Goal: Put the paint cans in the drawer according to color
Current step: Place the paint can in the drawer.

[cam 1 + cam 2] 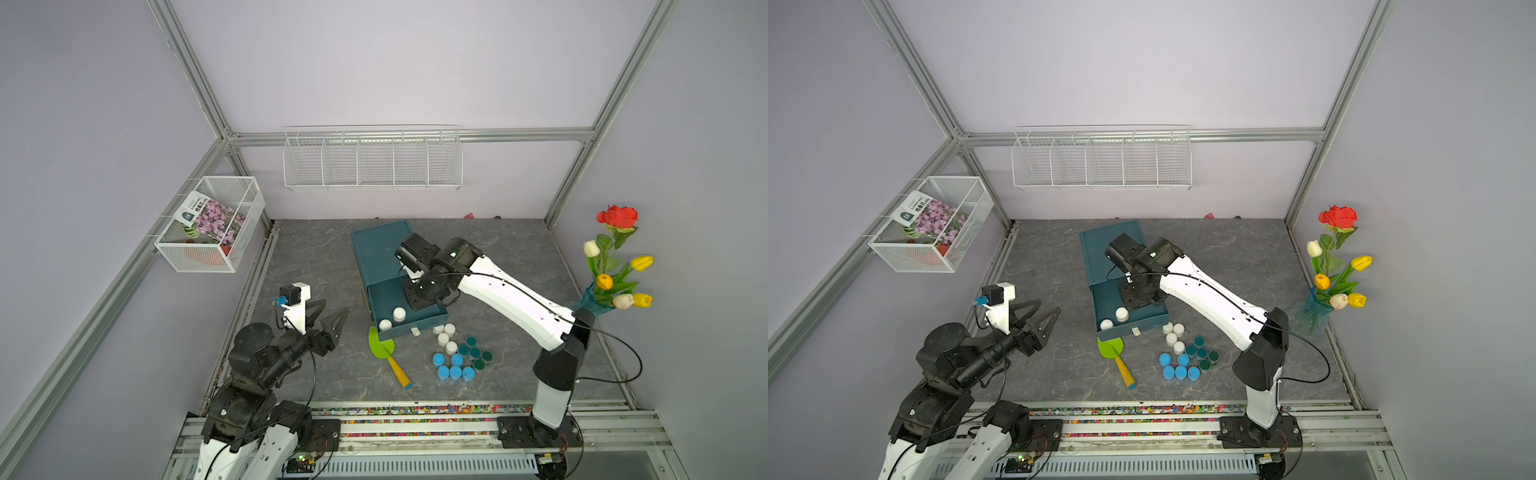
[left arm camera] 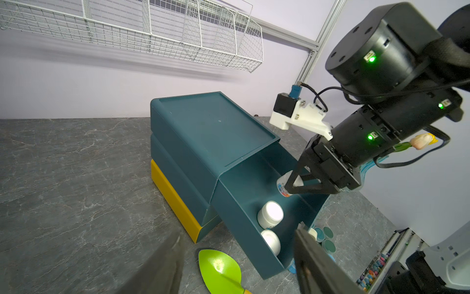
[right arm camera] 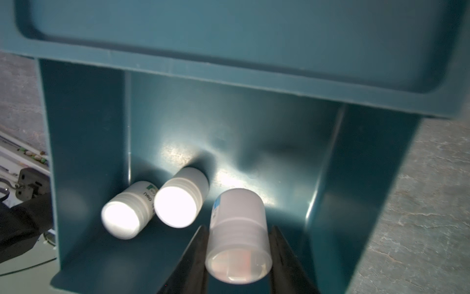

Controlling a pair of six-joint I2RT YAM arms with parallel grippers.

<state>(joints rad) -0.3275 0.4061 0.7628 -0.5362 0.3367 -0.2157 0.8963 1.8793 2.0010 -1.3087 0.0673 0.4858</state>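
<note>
The drawer [image 3: 254,152] looks glossy plastic, the paint cans [image 3: 178,203] smooth plastic, the tabletop [image 1: 316,257] matt stone-like

Two paint cans [image 1: 399,313] in open drawer [image 1: 424,323], other paint cans [image 1: 457,359] before it, trowel [image 1: 382,345] left of them

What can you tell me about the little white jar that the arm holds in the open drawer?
The white jar is small, round and plastic-looking, with a ribbed lid and a printed label partly in view. The right gripper pinches its ribbed end, holding it tilted inside the open teal drawer, apparently clear of the two other jars already there.
</note>
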